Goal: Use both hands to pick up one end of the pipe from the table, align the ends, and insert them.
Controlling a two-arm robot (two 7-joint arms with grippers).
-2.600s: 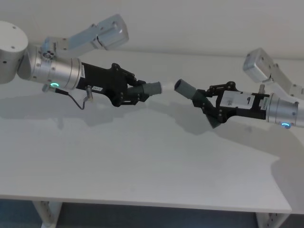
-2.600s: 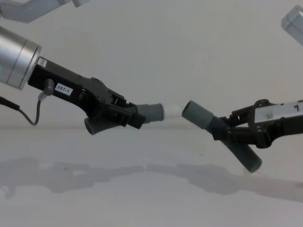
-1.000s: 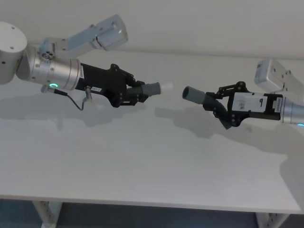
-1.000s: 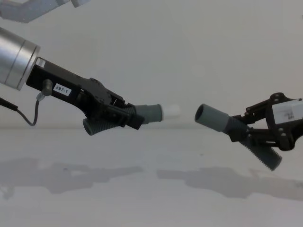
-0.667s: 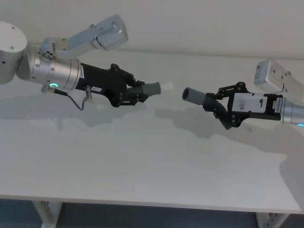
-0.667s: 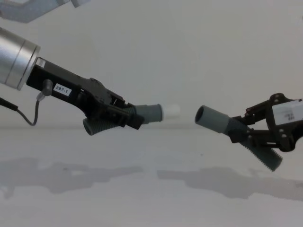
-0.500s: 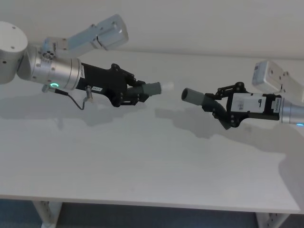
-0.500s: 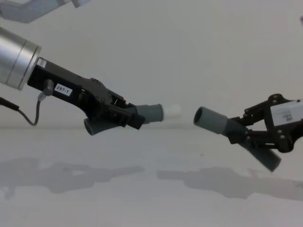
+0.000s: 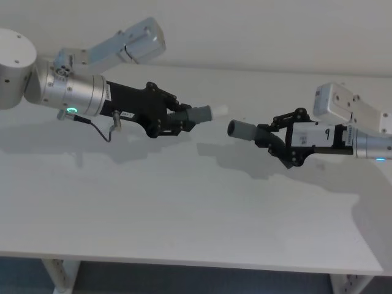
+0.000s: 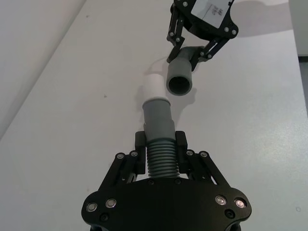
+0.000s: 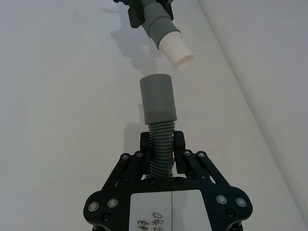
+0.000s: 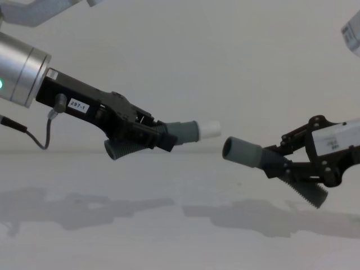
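Left end effector (image 9: pixel 173 119) and right end effector (image 9: pixel 277 144) clamp separate pipe pieces.

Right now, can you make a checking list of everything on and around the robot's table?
Surface: white table, bare and clean.
Job's things: two grey pipe pieces held in the air; the white spigot and the open cuff face each other, apart, the cuff lower, not inserted.
Clutter: nothing seen.
Grippers: left gripper shut on the white-tipped piece; right gripper shut on the plain piece.
Cables: thin black cable loops under the left wrist.
Surroundings: plain pale wall.
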